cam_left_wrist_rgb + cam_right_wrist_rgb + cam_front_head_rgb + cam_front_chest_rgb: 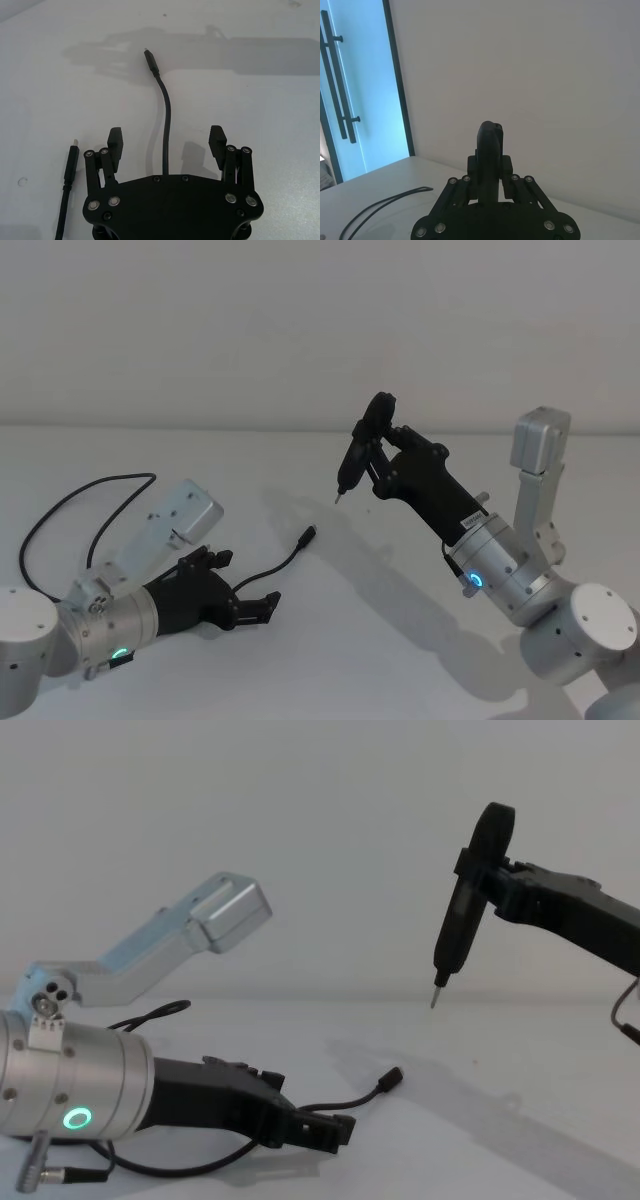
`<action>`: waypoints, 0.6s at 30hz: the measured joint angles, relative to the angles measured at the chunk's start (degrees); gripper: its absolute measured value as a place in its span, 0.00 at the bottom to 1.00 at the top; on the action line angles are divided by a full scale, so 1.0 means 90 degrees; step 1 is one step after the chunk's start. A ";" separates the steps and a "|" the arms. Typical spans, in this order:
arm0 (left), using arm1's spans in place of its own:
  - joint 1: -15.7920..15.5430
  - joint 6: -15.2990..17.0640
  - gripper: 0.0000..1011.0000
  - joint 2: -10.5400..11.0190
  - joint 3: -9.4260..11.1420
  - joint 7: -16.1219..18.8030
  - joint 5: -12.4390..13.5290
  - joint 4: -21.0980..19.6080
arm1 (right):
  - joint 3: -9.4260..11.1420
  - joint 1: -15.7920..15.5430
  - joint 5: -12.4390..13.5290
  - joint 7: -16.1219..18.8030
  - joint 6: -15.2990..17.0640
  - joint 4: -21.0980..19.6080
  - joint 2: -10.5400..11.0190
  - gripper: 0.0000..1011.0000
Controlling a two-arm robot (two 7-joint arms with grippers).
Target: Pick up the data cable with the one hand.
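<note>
Left tool (166, 135), lower left of head view: low over the table (330, 665), fingers (116, 139) spread either side of the data cable (168, 107). Cord lies flat, plug toward frame centre. Right tool (382, 453), upper right, idle, clamped on a pointed driver (354, 458).

Risk: cord is thin. A closure too high likely misses it or lets it slip sideways.

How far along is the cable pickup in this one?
Approach looks done: the left hand sits low, open, with the data cable running between its fingers. Nothing is gripped or lifted yet; closing and raising remain. The right hand holds a pointed black tool aloft.
</note>
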 joint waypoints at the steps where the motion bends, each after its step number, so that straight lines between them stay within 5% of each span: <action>1: -0.0006 0.0000 0.99 -0.0009 0.0002 -0.0002 0.0006 0.0013 | -0.0002 0.0002 0.0001 0.0001 -0.0002 0.0007 -0.0001 0.27; 11: -0.0067 -0.0027 0.99 -0.0090 0.0014 -0.0018 0.0054 0.0140 | -0.0017 0.0031 0.0010 0.0016 -0.0025 0.0089 -0.0015 0.27; 18: -0.0085 -0.0043 0.85 -0.0117 0.0018 -0.0021 0.0072 0.0179 | -0.0033 0.0075 0.0010 0.0031 -0.0032 0.0175 -0.0032 0.27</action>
